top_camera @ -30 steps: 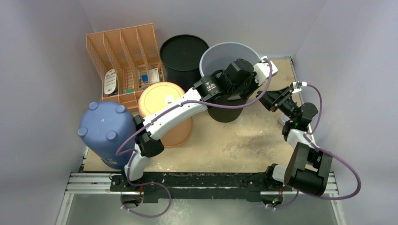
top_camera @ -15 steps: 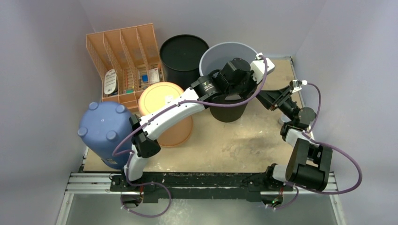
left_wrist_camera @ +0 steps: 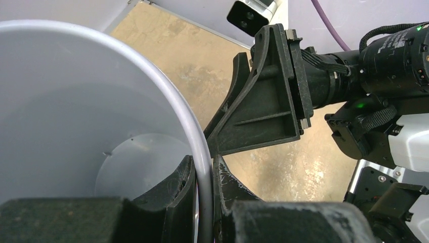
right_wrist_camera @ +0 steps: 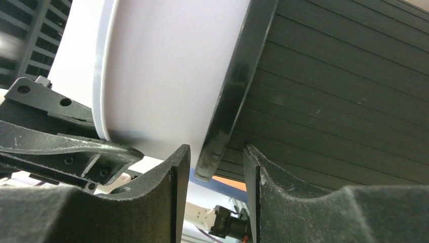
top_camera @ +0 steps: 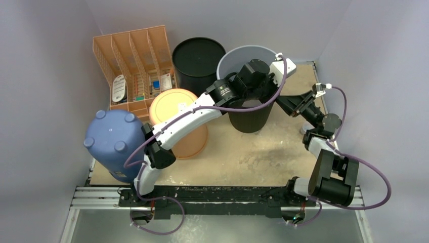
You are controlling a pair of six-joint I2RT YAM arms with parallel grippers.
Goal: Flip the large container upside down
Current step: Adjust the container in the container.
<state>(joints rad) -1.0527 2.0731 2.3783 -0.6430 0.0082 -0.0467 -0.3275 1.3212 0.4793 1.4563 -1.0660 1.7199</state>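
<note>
The large container point(top_camera: 238, 56) is a pale grey bin point(left_wrist_camera: 76, 101) nested in a black ribbed outer bin point(top_camera: 250, 120), at the back middle of the table. My left gripper point(top_camera: 250, 98) is shut on the grey rim point(left_wrist_camera: 204, 164), one finger inside the bin and one outside. My right gripper point(top_camera: 284, 104) reaches in from the right. In the right wrist view the black bin's rim point(right_wrist_camera: 227, 101) hangs between its fingers point(right_wrist_camera: 216, 157) with a gap on each side, so it is open. The grey wall point(right_wrist_camera: 167, 66) shows to the left of that rim.
A black round bin point(top_camera: 198, 61) stands just left of the grey one. An orange file organiser point(top_camera: 134, 63) fills the back left. An upturned orange bucket point(top_camera: 177, 114) and an upturned blue container point(top_camera: 114, 142) sit on the left. Walls close in on both sides.
The left arm has shifted the bin slightly right. The right gripper has moved up to the bin's right side, its jaws widening and then narrowing around the black rim.
</note>
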